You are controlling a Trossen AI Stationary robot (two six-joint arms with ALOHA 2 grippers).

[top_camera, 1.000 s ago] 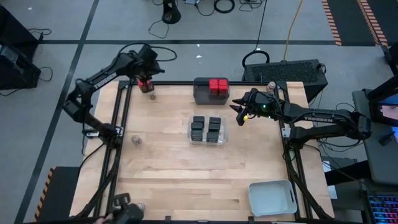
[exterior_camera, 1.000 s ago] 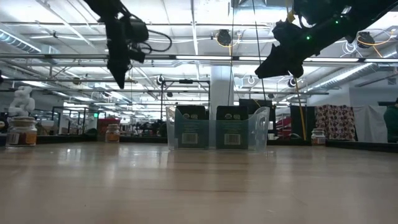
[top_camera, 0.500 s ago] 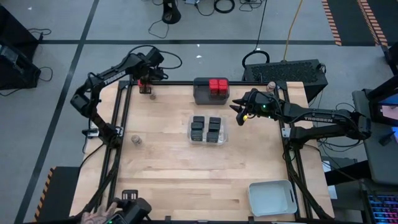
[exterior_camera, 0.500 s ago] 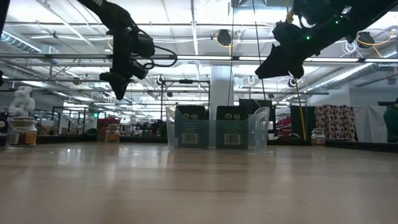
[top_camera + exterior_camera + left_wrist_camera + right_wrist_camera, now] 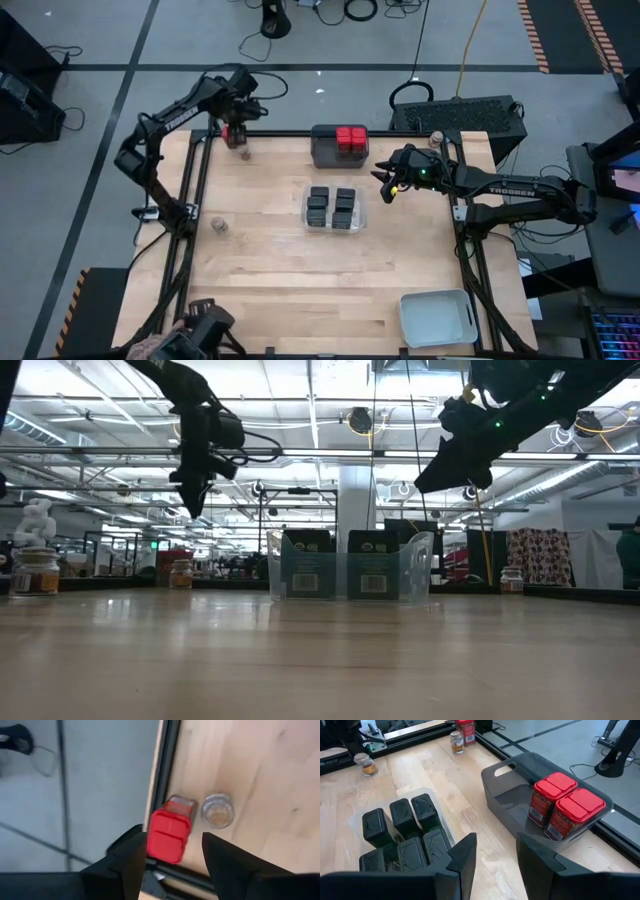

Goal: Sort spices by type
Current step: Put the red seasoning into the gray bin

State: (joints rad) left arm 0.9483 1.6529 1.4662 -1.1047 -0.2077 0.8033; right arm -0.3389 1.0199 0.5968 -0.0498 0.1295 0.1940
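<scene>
As the left gripper [image 5: 237,133] hung over the table's [image 5: 270,290] far left corner, a red-topped container [image 5: 169,832] stood upright below its open fingers [image 5: 227,862], its long axis vertical and its red lid facing up toward the wrist camera, just beside a round clear jar [image 5: 217,811] at the table's black edge rail. Compared with a second earlier, when those fingers were shut, they had parted: dark gaps showed on both sides of the lid, and the container was not held. The arm had also shifted slightly around that corner over the same second. The right gripper [image 5: 385,180] hovered in the air beside the dark grey tray [image 5: 520,780], where it had been a second before, its fingers [image 5: 462,862] partly apart and holding nothing. Two red-topped containers [image 5: 562,810] stood upright in that tray; black boxy containers [image 5: 402,832] filled the clear tray [image 5: 333,228] at mid-table. Another jar [image 5: 219,225] stood alone near the left edge, and a pale grey tray [image 5: 437,318] sat at the near right corner.
</scene>
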